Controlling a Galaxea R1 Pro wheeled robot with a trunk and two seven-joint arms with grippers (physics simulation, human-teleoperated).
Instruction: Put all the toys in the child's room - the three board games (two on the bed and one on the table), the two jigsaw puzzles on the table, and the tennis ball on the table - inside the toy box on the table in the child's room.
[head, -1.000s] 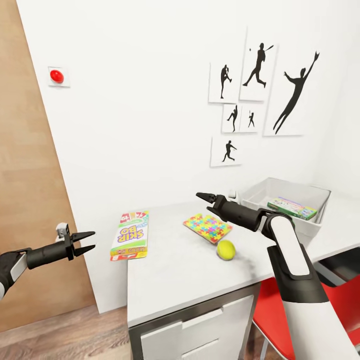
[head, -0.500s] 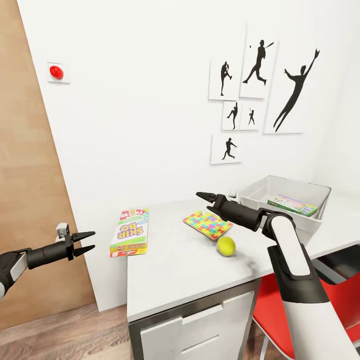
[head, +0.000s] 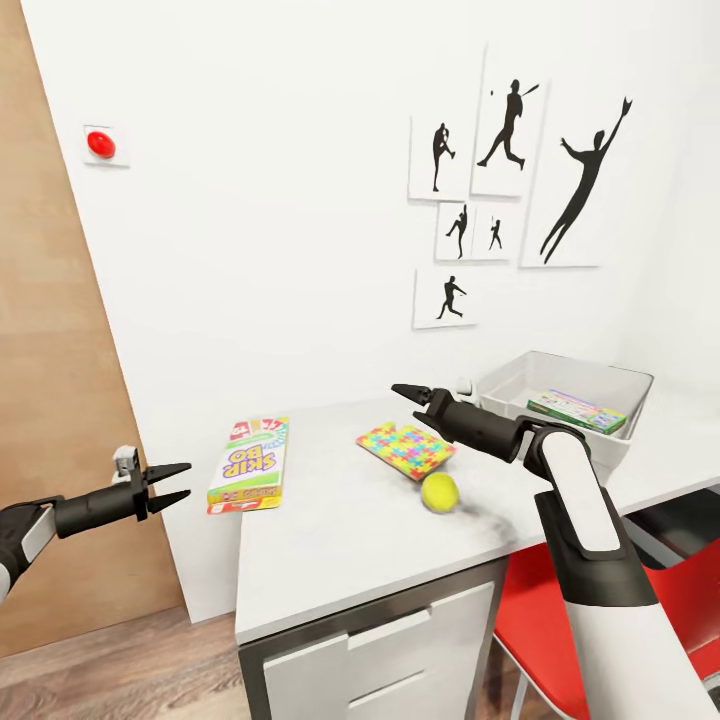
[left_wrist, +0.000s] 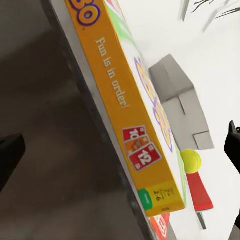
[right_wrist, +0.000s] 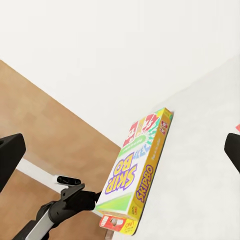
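Brightness: high and even across the head view; white wall (head: 280, 250) near washed out.
Light source: not identifiable; diffuse.
Shadows: soft dark smudge on the table (head: 340, 540) just right of the tennis ball (head: 440, 492); dim beneath the tabletop.
Glare: none evident.
Sharpness: crisp rendered edges in the head view; blurred grey left half in the left wrist view.
Distortion: steep perspective on the board game (left_wrist: 135, 125).

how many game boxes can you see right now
2. A yellow-green Skip-Bo box lies at the left end of the table, overhanging its edge. A second game box lies inside the grey toy bin at the right. More could be hidden behind the bin walls.
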